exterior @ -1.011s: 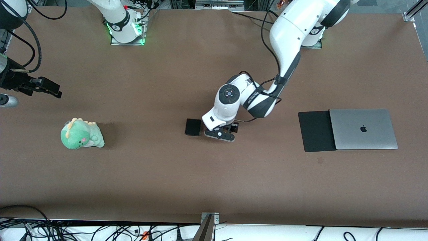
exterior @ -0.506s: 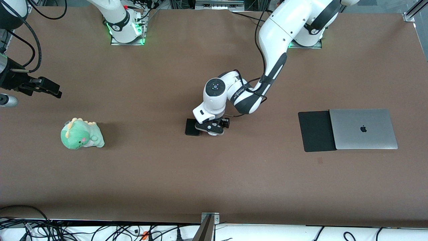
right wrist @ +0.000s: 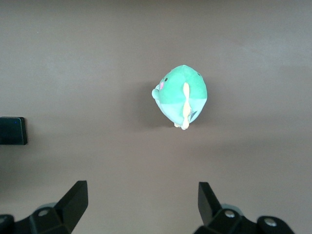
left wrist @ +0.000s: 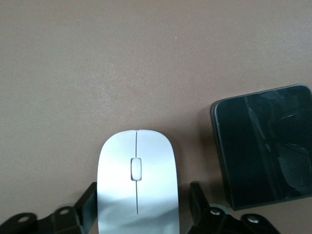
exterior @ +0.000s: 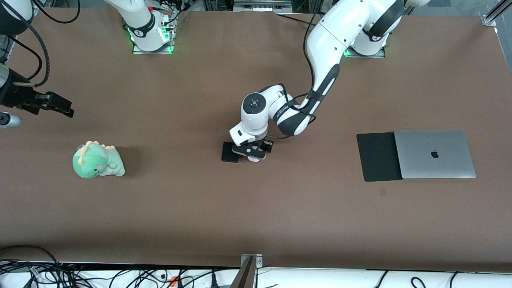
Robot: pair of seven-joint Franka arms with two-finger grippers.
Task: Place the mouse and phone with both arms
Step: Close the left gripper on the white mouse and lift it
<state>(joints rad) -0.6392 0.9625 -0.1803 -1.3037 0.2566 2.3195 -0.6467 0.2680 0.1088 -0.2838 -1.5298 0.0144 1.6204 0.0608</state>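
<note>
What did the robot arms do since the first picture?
The left gripper slid toward the right arm's end of the table, up beside the phone, and now has its fingers on either side of the mouse. The phone, the green plush dinosaur, the laptop and the waiting, open right gripper stayed put.

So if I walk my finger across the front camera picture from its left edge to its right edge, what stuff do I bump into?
Right gripper → green dinosaur plush → phone → left gripper, around the mouse → black mouse pad → laptop.
</note>
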